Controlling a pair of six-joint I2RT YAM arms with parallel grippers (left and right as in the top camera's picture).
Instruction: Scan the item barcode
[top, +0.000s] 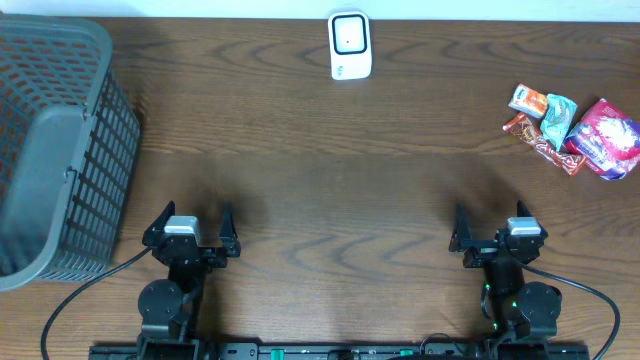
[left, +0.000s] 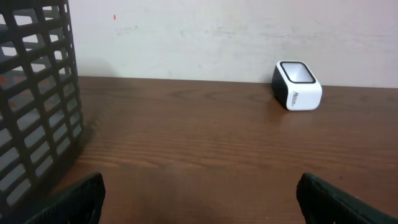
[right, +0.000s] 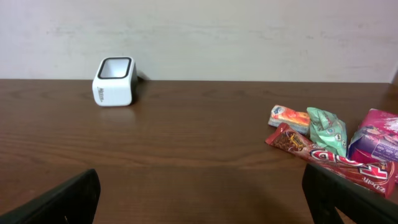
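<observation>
Left pincer (top: 196, 216) and right pincer (top: 490, 216) both gape empty near; barcode scanner (top: 350, 45) sits far centre, snack packets (top: 575, 132) far right.

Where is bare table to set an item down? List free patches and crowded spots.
Widest bare patch: the table middle, bordered by the scanner at the far edge, the basket on the left and the snack packets on the right. The strip between the open left gripper and right gripper is also free. Crowded: the far right, where the packets touch.
</observation>
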